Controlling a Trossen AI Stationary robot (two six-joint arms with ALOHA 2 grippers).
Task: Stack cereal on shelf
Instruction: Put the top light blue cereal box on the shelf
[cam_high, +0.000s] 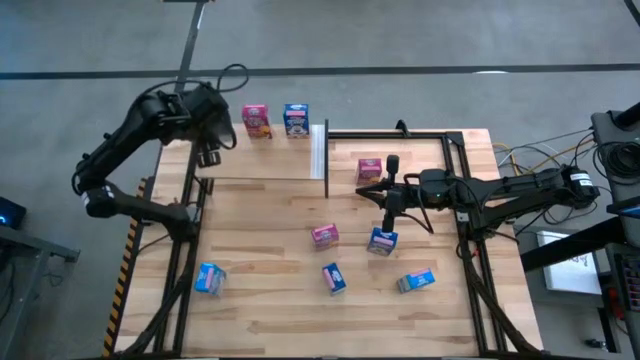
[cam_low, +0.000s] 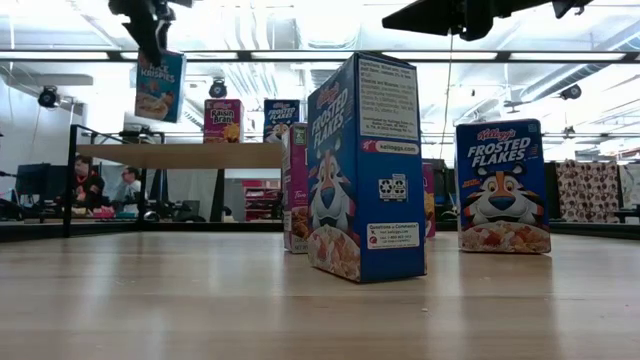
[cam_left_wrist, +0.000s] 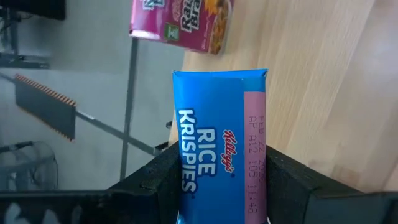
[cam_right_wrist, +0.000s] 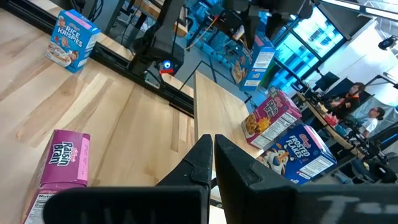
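Observation:
My left gripper (cam_low: 150, 40) hangs over the left end of the pale wood shelf (cam_high: 262, 158) and is shut on a blue Rice Krispies box (cam_low: 160, 86). In the high view the gripper (cam_high: 209, 152) hides this box. A pink box (cam_high: 257, 120) and a blue box (cam_high: 296, 120) stand upright on the shelf's far part. My right gripper (cam_right_wrist: 212, 155) is shut on nothing; it hovers over the table (cam_high: 372, 192) near a pink box (cam_high: 370, 170). Several more boxes sit on the tabletop: pink (cam_high: 324, 236), blue (cam_high: 382, 241), blue (cam_high: 333, 278). My left gripper pinches the Rice Krispies box at its upper end (cam_left_wrist: 186, 177) between the two fingers (cam_left_wrist: 155, 180), one on each side. The fingers come from above, pointing down. The box hangs below them, slightly tilted and lifted clear above the shelf top (cam_low: 180, 155).
Two more boxes lie near the table's near edge: a blue one at the left (cam_high: 209, 278) and one at the right (cam_high: 415, 281). A white strip (cam_high: 318, 150) runs along the shelf's right edge. A black metal frame (cam_high: 455, 150) borders the table. People sit in the room beyond (cam_low: 90, 185).

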